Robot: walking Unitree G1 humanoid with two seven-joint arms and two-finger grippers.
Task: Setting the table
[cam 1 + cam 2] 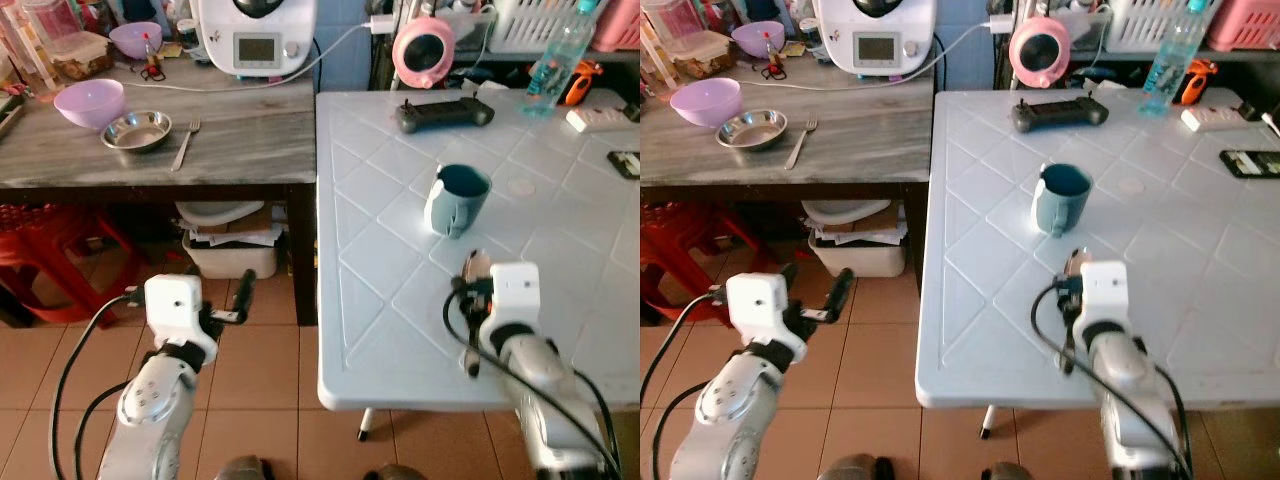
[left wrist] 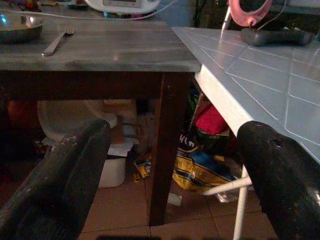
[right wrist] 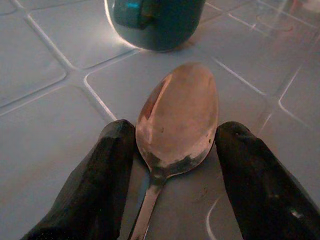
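Over the white table, the right gripper holds a spoon between its closed fingers, just short of the teal mug. The left gripper hangs beside the table, fingers apart.

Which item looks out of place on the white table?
For table setting, the black game controller near the far edge of the white plastic table stands out. The teal ceramic mug stands upright, nothing spilled; the right gripper holds a metal spoon beside it.
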